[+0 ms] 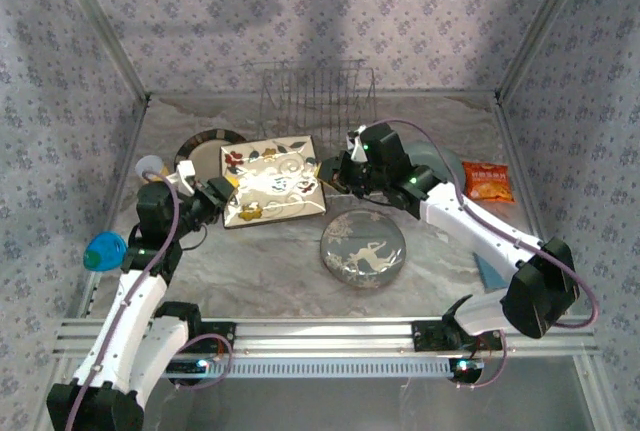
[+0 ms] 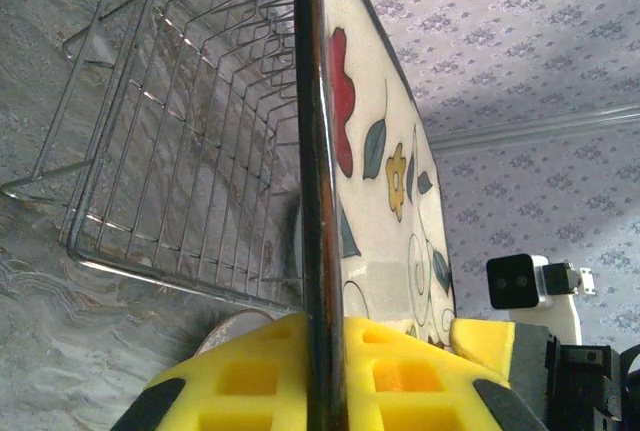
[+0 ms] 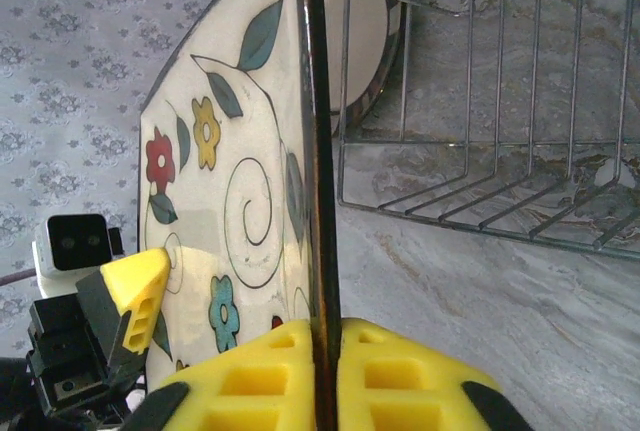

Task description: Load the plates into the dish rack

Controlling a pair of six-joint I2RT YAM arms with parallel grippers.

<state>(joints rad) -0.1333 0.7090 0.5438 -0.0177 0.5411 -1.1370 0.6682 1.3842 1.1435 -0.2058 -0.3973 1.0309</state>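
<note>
Overhead, the square plate (image 1: 272,181) was left of the middle of the bench (image 1: 250,281), held from both sides. The left gripper (image 1: 218,196) was clenched on its left edge and the right gripper (image 1: 332,173) on its right edge. The plate's far left corner overlapped the brown-rimmed plate (image 1: 205,141). The dish rack (image 1: 315,91) stood just behind the square plate at the far wall. The deer plate (image 1: 363,248) lay flat on the near side of the square plate. The grey-blue plate (image 1: 445,163) lay partly hidden behind the right arm, with the snack packet (image 1: 487,181) to its right.

From the left wrist, the left gripper's yellow pads (image 2: 400,371) were closed on the square plate's dark rim, seen edge-on. The dish rack (image 2: 180,131) lay beyond it on the bench.

From the right wrist, the right gripper's pads (image 3: 400,381) pressed the same rim from both sides. The left gripper's pad (image 3: 135,286) touched the plate's patterned face (image 3: 220,181), and the brown-rimmed plate (image 3: 365,31) and dish rack (image 3: 500,101) lay beyond.
</note>
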